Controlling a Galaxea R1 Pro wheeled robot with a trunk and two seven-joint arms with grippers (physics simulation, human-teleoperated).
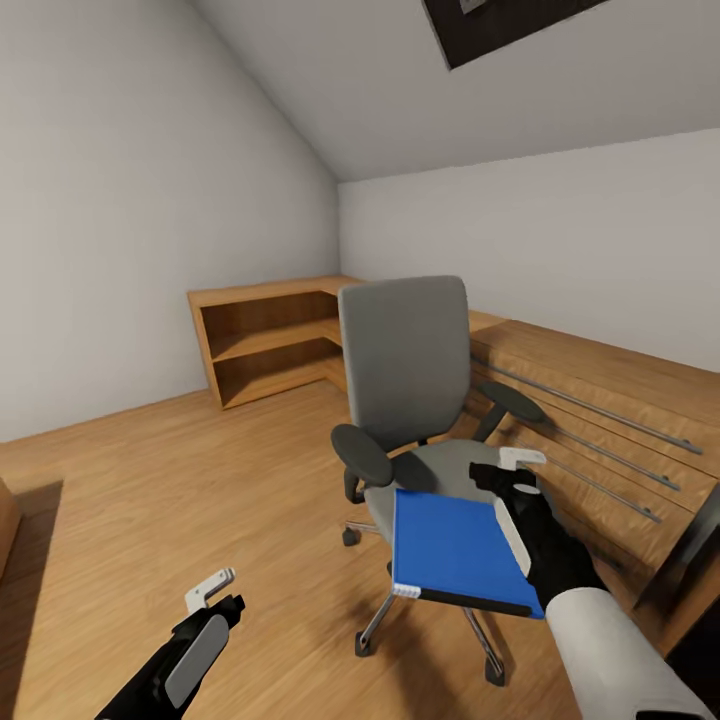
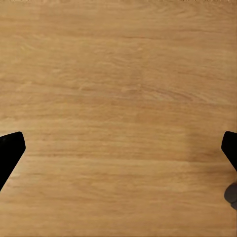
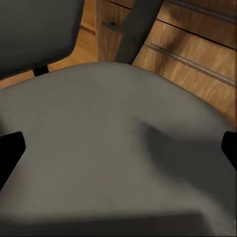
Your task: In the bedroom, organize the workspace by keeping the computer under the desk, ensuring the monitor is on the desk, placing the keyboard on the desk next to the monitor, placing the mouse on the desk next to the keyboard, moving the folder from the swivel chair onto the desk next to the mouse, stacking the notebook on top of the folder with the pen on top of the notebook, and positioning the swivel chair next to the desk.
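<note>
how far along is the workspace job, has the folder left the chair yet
Early on. Nothing looks finished from here. The blue folder lies on the swivel chair seat, overhanging its front edge. In hand: the right gripper hovers open over the seat beside the folder, not gripping it. The left gripper hangs open over the wood floor. All desk placements remain.

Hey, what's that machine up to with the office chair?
It's tidying a workspace. A blue folder lies on the grey swivel chair, hanging over the seat's front edge. The robot's right gripper is over the seat next to the folder's far corner, fingers apart, nothing in them yet. The left gripper hangs open over the wood floor, empty. Low oak shelving lines the walls behind.
</note>
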